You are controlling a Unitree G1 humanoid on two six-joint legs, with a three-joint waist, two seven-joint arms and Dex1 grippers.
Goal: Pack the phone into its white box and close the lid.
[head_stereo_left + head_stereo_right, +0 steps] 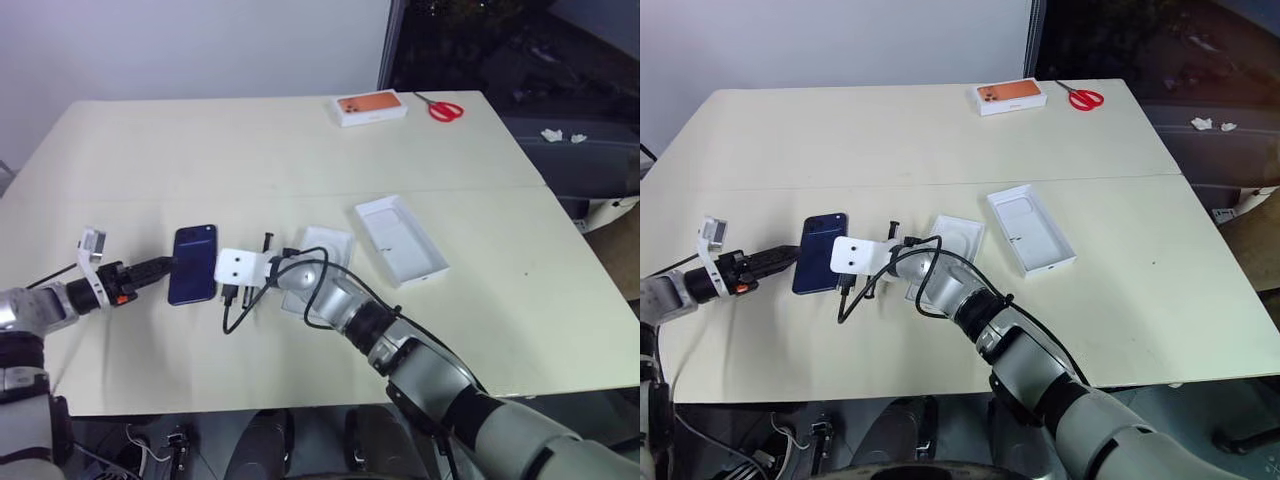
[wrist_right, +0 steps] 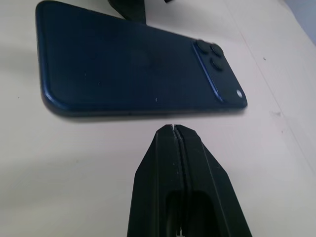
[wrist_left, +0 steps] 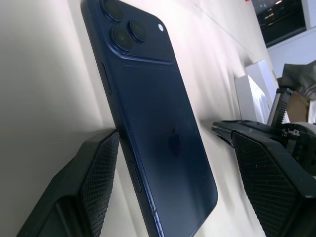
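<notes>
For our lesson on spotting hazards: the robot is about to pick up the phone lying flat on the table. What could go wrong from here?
1. The phone lies flat on the table, camera side up. The open left claw straddles it and may only catch its thin edges, so it could slip.
2. The shut right claw sits close to the phone's long edge and might nudge it sideways.
3. The right arm's loose cable hangs near the white tray and could snag it.

Hidden and cut-off parts

The right arm covers part of the white box (image 1: 322, 252); the phone (image 3: 158, 133) is cut off at the left wrist view's edge.
</notes>
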